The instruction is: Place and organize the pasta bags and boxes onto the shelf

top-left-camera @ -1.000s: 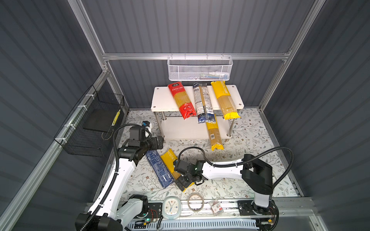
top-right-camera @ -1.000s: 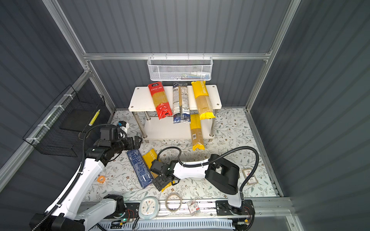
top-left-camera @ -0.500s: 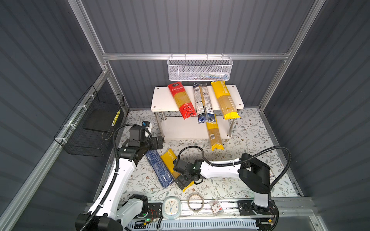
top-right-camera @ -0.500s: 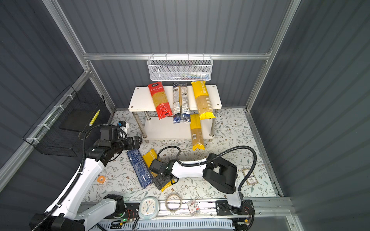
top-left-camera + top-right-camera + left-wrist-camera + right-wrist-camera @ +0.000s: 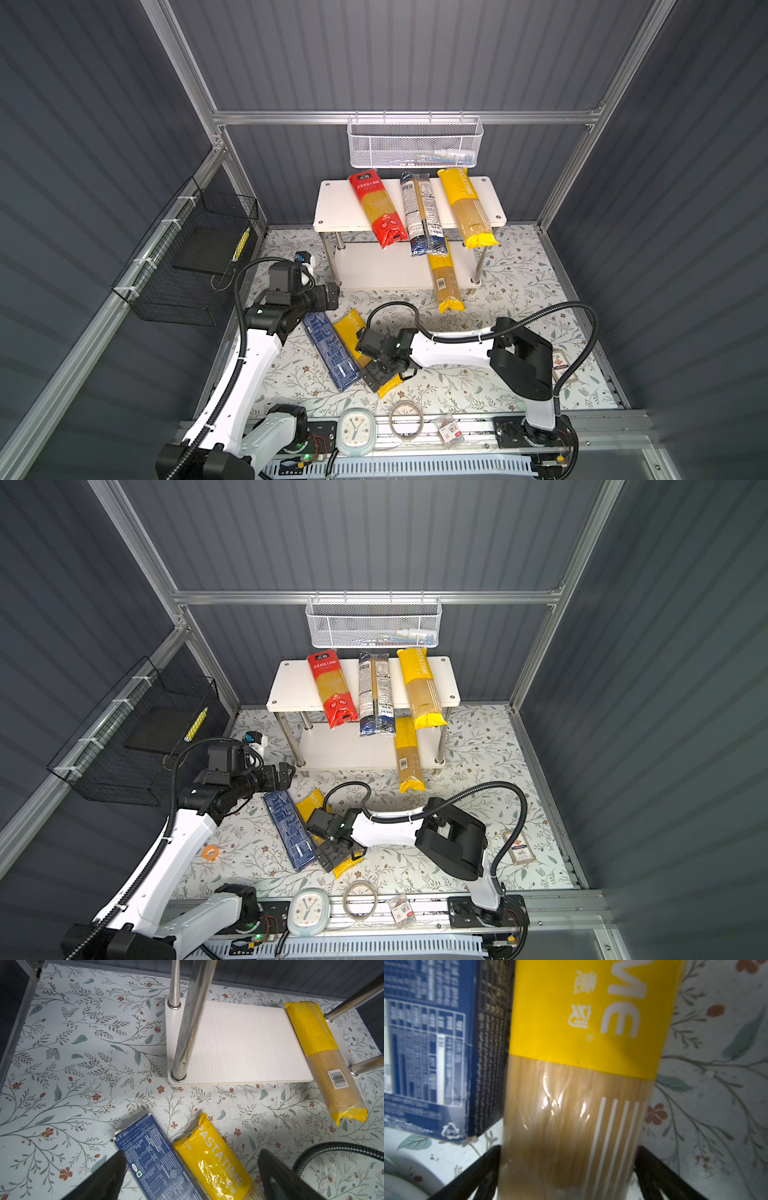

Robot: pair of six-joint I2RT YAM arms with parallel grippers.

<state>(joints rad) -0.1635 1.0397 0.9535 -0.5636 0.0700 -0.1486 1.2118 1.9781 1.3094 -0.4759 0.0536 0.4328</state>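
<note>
The white shelf (image 5: 336, 203) holds a red bag (image 5: 376, 208), a clear bag with dark-blue ends (image 5: 419, 212) and a yellow bag (image 5: 467, 208) on its top board. Another yellow bag (image 5: 446, 278) pokes out from the lower board (image 5: 239, 1043). On the floor a dark-blue box (image 5: 330, 351) lies beside a yellow PASTATIME bag (image 5: 349, 332). My right gripper (image 5: 384, 372) is down over that bag's near half, open, one finger on each side of it (image 5: 566, 1153). My left gripper (image 5: 332, 293) hovers open above the far ends of both packs (image 5: 192, 1156), by the shelf's front left leg.
A white mesh basket (image 5: 415, 143) hangs on the back wall and a black wire basket (image 5: 195, 257) on the left wall. Along the front rail sit a clock (image 5: 355, 430), a tape ring (image 5: 406, 419) and a small packet (image 5: 449, 430). A card (image 5: 559, 365) lies at right.
The right arm's elbow has drifted a little to the left while its gripper stays over the floor's yellow bag. The left arm has not moved.
</note>
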